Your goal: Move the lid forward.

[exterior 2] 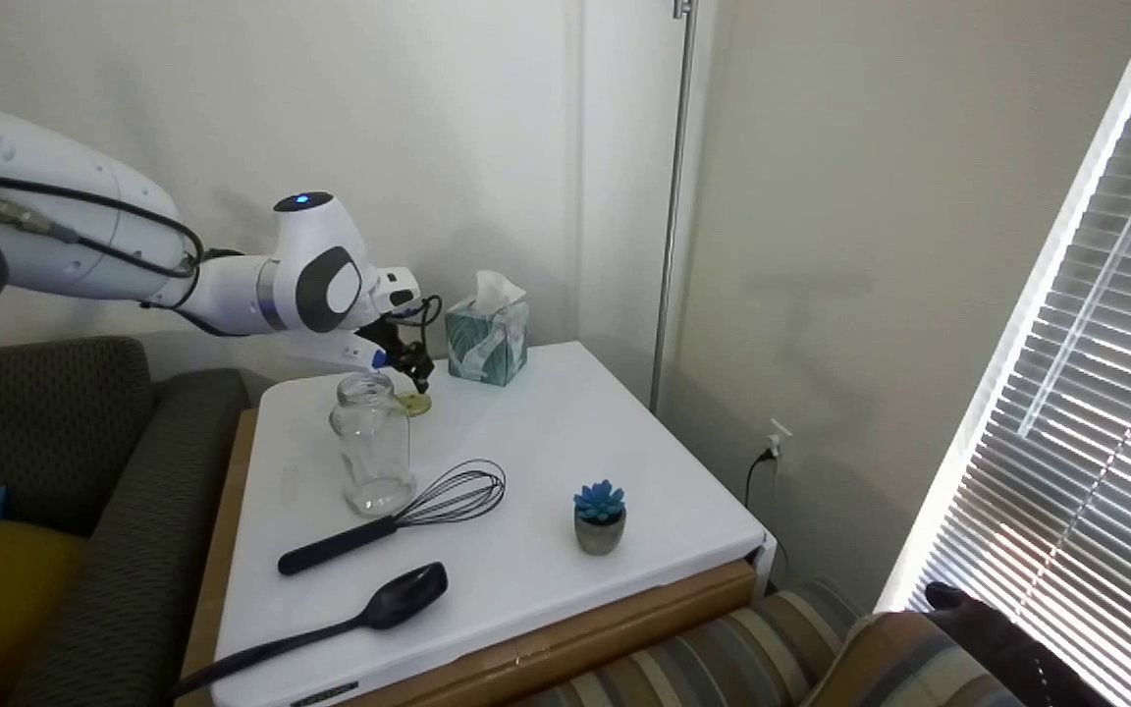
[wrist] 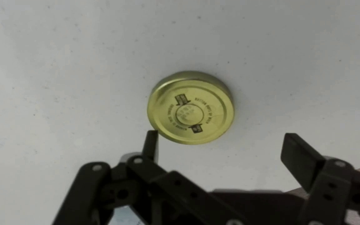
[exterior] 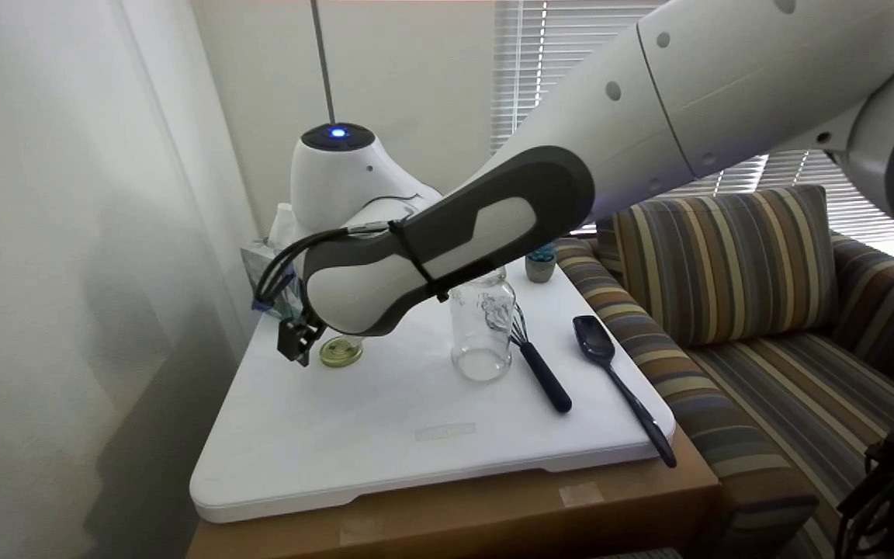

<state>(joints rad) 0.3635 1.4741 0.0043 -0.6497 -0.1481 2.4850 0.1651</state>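
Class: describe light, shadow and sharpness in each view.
In both exterior views, light glares through the blinds; in an exterior view, a soft shadow darkens the wall; in the wrist view, light is dull, the gripper almost black, the lid fairly clear, its centre stamp illegible.

In the wrist view, dark capitals ring the centre of the yellow-green jar lid [wrist: 191, 107]: "BUTTON POPS UP WHEN" along one arc, "ORIGINAL SEAL IS BROKEN" along the other. Two dark blocks [wrist: 182, 99] between the arcs carry lettering too small to read; the central button [wrist: 189, 114] bears faint, illegible marks. In an exterior view, a dark label [exterior 2: 325, 693] on the white table [exterior 2: 526, 422] is unreadable.
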